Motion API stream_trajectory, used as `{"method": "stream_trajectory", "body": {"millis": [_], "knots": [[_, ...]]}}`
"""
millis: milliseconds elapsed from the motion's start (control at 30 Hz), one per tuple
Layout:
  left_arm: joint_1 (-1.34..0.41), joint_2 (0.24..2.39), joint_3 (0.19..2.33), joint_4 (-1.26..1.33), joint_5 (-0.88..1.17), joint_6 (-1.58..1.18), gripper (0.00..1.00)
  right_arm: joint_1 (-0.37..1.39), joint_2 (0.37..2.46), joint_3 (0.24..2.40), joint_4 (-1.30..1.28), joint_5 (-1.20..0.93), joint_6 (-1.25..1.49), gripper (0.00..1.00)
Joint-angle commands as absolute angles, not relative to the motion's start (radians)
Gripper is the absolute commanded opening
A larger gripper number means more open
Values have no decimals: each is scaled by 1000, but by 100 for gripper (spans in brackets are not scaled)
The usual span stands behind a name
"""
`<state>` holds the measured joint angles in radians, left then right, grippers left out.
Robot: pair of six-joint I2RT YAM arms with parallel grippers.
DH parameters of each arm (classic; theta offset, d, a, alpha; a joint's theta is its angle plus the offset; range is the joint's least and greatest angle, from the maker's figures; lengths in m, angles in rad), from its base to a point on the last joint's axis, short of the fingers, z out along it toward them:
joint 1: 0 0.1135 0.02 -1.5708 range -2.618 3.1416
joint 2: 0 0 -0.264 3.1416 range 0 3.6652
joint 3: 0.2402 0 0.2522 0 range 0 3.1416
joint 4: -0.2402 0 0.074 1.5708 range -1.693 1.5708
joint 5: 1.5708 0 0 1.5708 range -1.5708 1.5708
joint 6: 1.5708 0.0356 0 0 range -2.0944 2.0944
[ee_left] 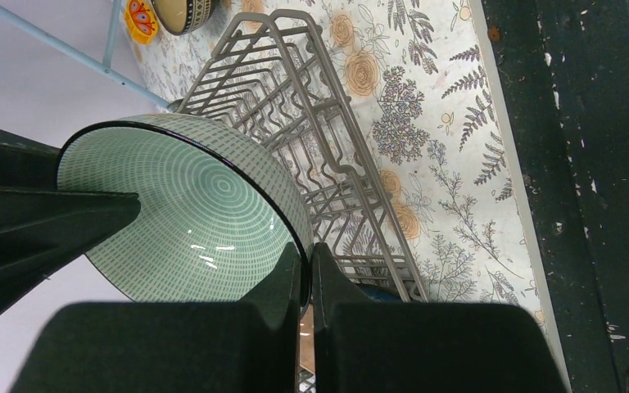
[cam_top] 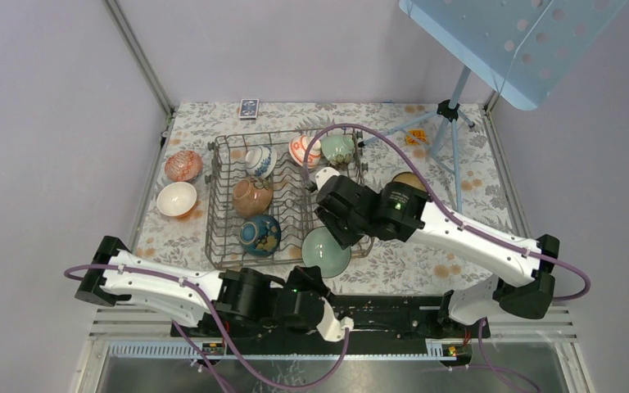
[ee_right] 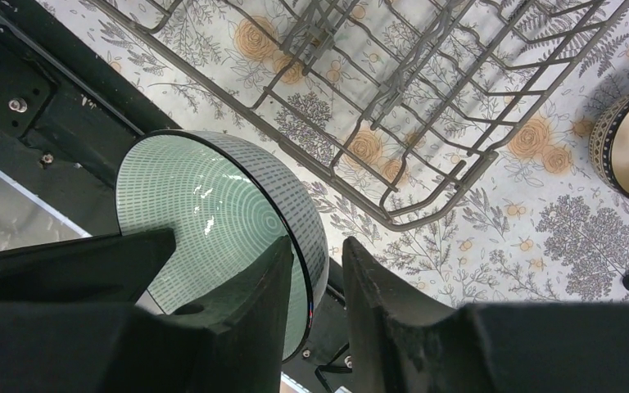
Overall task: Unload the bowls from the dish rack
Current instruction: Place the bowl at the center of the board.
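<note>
I read right jaws half-open astride rim of green bowl (ee_right: 213, 221), gap outside | left jaws pinched shut by that rim | bowl tilted at near end of dish rack (cam_top: 293, 214)

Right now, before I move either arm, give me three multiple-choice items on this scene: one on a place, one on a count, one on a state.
1. Where is the tan bowl with a dark patterned outside relative to the grey wire dish rack?
A inside it
B on the floral table to its right
C on the table to its left

2. How many bowls stand on the table left of the rack?
A one
B four
C two

3. The left gripper is:
A shut on the rim of the pale green ringed bowl
B open above the rack
C shut on nothing

Answers:
1 B, the top view shows it outside the rack's right wall.
2 C, only the red patterned bowl and the white bowl stand there.
3 A, in the left wrist view its fingers pinch that rim.
</note>
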<state>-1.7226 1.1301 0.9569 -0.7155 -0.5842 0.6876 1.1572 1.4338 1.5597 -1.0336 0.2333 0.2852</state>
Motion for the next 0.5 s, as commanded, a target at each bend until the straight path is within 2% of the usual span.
{"method": "stream_trajectory", "body": {"millis": [0, 167, 200, 233, 300, 333, 400, 467], "knots": [[-1730, 1114, 1000, -677, -639, 692, 0, 1174, 1442, 1553, -1007, 264, 295, 34], [-1730, 1120, 1002, -671, -644, 657, 0, 1184, 1446, 1546, -998, 259, 302, 21], [-1730, 1116, 992, -641, -663, 644, 0, 1186, 1439, 1527, -981, 254, 318, 5], [-1730, 1114, 988, -619, -683, 636, 0, 1186, 1431, 1521, -974, 259, 325, 0], [-1731, 1110, 987, -585, -724, 612, 2, 1186, 1416, 1512, -960, 277, 342, 0], [-1730, 1108, 991, -578, -737, 598, 11, 1186, 1405, 1507, -950, 287, 354, 0], [-1729, 1107, 998, -566, -762, 561, 45, 1186, 1382, 1501, -926, 319, 377, 0], [-1729, 1105, 1001, -553, -791, 525, 69, 1186, 1365, 1496, -907, 354, 397, 0]]}}
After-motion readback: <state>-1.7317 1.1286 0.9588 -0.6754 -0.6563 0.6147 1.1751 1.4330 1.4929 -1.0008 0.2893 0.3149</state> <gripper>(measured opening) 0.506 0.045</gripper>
